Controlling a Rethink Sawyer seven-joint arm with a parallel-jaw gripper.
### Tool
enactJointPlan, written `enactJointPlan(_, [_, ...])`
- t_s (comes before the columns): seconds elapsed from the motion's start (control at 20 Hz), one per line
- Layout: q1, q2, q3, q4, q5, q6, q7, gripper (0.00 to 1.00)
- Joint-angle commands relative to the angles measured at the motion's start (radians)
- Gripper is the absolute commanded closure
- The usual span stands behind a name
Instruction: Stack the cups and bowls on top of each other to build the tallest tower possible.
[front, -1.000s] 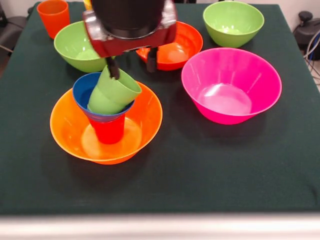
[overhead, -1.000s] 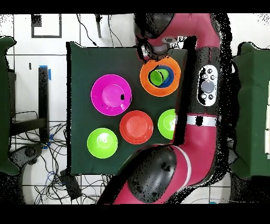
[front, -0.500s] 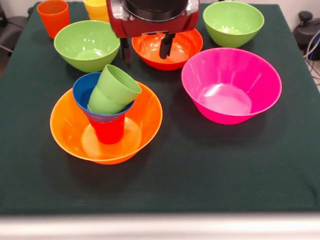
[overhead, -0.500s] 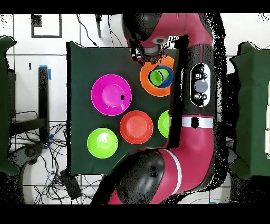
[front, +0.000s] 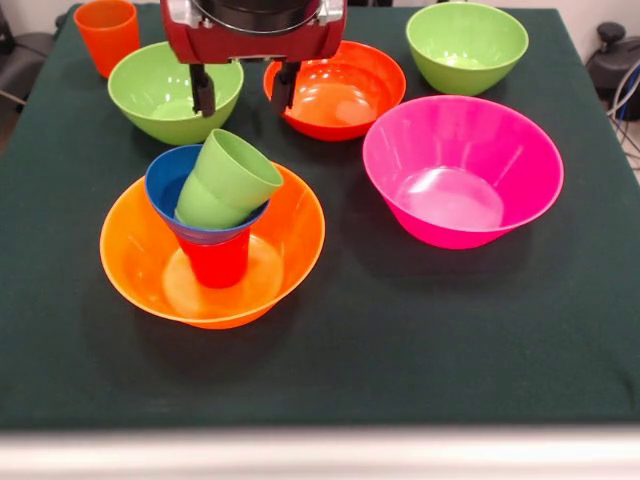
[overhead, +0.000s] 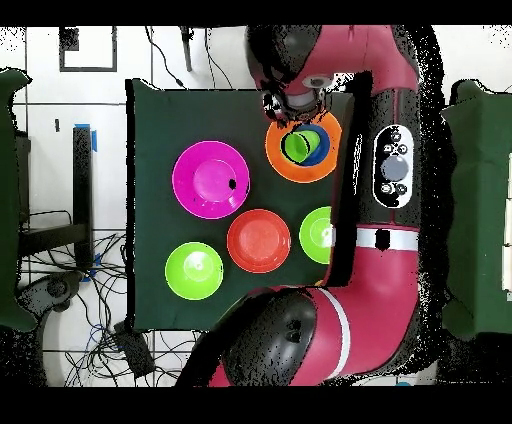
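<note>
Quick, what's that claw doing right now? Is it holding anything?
Gripper: open and empty, hanging above the light green cups without touching them.

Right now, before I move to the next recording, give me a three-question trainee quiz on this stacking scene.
1. True or false: the light green cups stand upright in the small blue bowl.
2. What carries the small blue bowl? A) red cup B) large pink bowl C) table
3. Fill in: the gripper is ____ and holds nothing.

Key: 1. False, they lie tilted. 2. A, the red cup, which stands in the large orange bowl. 3. Open.
</note>
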Motion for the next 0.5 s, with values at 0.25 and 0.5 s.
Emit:
enactJointPlan(0.25, [0.031,0.006,-0.089,0.106,-0.004,-0.123,0.071,0.0])
enactJointPlan(0.5, [0.051,0.019,-0.107,0.105,0.016,-0.142,0.102,0.0])
